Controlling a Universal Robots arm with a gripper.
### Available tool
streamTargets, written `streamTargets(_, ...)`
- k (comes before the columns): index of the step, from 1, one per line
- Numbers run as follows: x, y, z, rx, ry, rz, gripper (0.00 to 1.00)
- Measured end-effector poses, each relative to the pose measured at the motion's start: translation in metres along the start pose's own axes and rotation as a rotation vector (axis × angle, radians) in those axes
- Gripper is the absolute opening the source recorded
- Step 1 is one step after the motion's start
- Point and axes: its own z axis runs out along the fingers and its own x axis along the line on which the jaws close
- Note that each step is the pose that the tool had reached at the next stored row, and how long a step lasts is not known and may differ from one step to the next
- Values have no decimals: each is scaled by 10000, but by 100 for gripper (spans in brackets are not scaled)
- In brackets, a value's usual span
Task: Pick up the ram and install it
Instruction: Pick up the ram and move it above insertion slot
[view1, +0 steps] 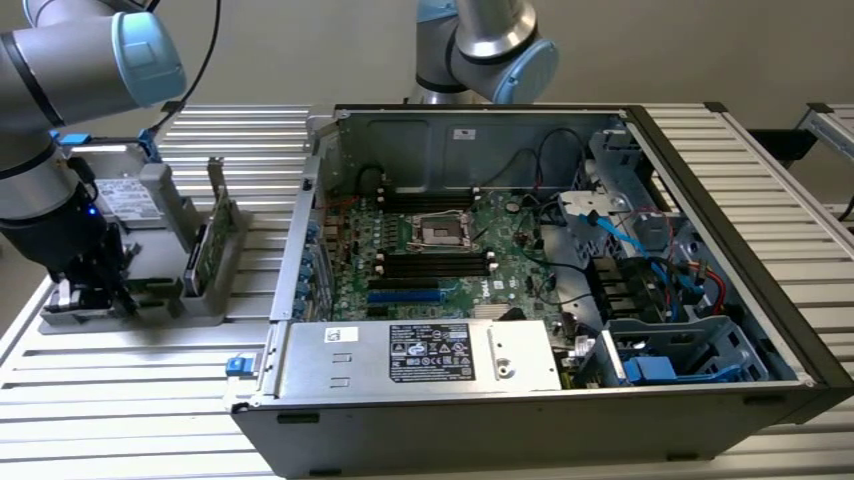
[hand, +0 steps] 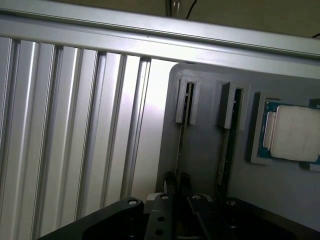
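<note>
Exterior view: the long green ram stick (view1: 200, 258) stands on edge in the grey plastic tray (view1: 80, 320), at nine o'clock from the open black computer case (view1: 534, 430) — not yet lifted or installed. The black pincer (view1: 84, 290) hangs over the tray. Wrist view: pincer state cannot be told — the tray also holds a square silver processor (hand: 295, 132).

The table (view1: 134, 370) is showing ribbed bare aluminium, smooth and giving off a soft sheen. The holder tray (hand: 200, 140) is looking like matt grey plastic. The processor chip (hand: 297, 132) is wearing a satin silver metal lid. The end effector (hand: 177, 181) is appearing matt black. The computer case (view1: 441, 130) is showing dull bare sheet metal inside, and its power supply box (view1: 521, 360) is carrying a printed paper label. The arm (view1: 67, 60) is gleaming smooth grey with pale blue caps.
</note>
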Motion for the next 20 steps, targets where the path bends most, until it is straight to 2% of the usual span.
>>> streamTargets(8,0,0,-8,-2,1,0,14)
streamTargets(20,5,-7,-99,0,-1,6,14)
